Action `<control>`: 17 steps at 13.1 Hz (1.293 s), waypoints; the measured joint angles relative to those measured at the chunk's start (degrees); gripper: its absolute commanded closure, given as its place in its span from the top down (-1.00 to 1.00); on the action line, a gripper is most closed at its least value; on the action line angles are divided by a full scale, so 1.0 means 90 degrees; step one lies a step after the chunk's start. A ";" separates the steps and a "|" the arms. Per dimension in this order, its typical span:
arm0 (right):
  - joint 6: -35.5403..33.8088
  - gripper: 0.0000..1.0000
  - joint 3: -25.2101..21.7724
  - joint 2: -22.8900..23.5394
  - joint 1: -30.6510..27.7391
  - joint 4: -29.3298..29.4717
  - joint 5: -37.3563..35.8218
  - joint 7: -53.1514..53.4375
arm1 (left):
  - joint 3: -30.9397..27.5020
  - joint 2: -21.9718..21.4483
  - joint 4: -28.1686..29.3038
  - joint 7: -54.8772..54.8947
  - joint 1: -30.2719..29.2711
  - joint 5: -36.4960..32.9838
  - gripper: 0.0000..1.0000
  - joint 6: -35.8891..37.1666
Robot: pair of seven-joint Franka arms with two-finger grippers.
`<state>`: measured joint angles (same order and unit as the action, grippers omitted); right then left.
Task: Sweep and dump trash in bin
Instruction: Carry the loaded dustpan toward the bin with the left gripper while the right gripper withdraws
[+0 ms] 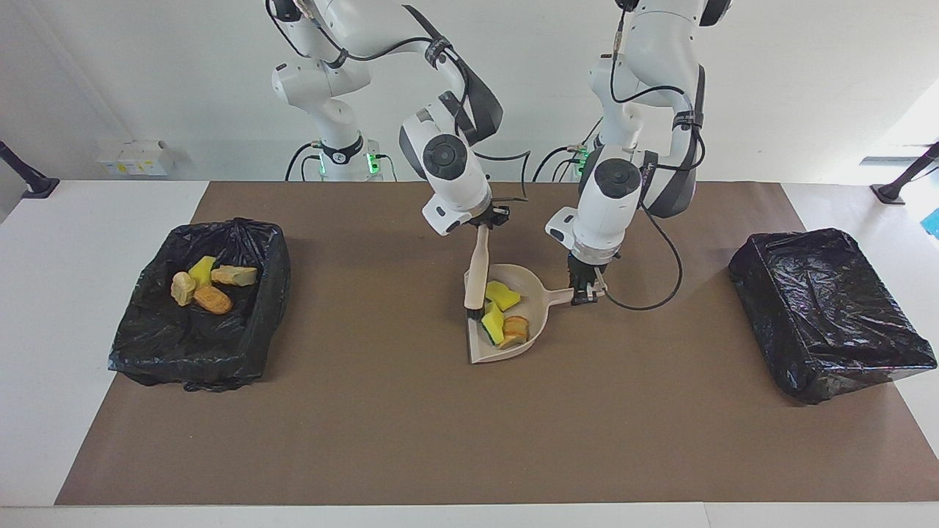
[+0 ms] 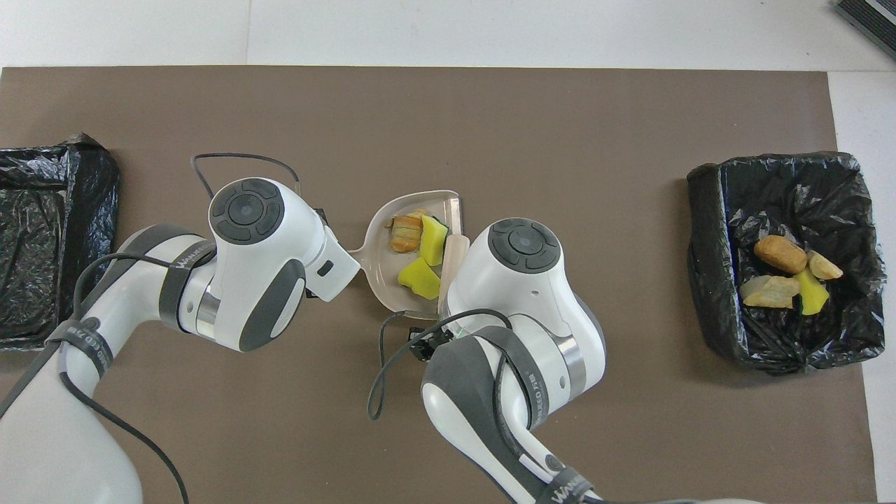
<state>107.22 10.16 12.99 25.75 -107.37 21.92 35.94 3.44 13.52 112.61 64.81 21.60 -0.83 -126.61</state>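
Note:
A beige dustpan [image 1: 534, 292] lies on the brown mat at mid-table, and my left gripper [image 1: 587, 292] is shut on its handle. Three pieces of trash lie in it: two yellow-green sponge chunks [image 1: 502, 295] and a striped bread piece [image 1: 516, 330]. My right gripper [image 1: 490, 218] is shut on the beige brush [image 1: 478, 271], whose dark bristles touch the pan's edge toward the right arm's end. In the overhead view the wrists hide both grippers, while the dustpan [image 2: 381, 269], the brush [image 2: 453, 255] and the trash [image 2: 420, 276] show between them.
A black-bagged bin [image 1: 273, 293] at the right arm's end of the table holds several more trash pieces [image 1: 213, 299]; from overhead the bin [image 2: 703, 231] is the same one. Another black-bagged bin [image 1: 829, 308] stands at the left arm's end. Brown mat [image 1: 440, 440] covers the table.

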 measured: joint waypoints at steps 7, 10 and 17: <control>-0.0265 -1.00 0.0036 -0.0069 0.0196 0.0007 -0.0042 0.0070 | -0.0001 0.0000 -0.0010 0.0068 -0.0131 0.0029 -1.00 -0.0004; -0.0947 -1.00 -0.0032 -0.0360 -0.0069 0.0090 -0.0373 0.0083 | -0.0015 0.0000 -0.0025 0.0395 -0.0325 0.0211 -1.00 -0.0004; -0.1563 -1.00 -0.0003 -0.0724 -0.0280 -0.0029 -0.0732 0.0085 | -0.0022 -0.0030 -0.0549 0.1358 -0.1069 0.0768 -1.00 0.0648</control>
<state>93.15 10.14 6.48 23.23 -107.63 15.34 36.70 3.25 13.25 107.67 77.03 11.98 6.08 -120.78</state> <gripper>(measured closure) 0.740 0.687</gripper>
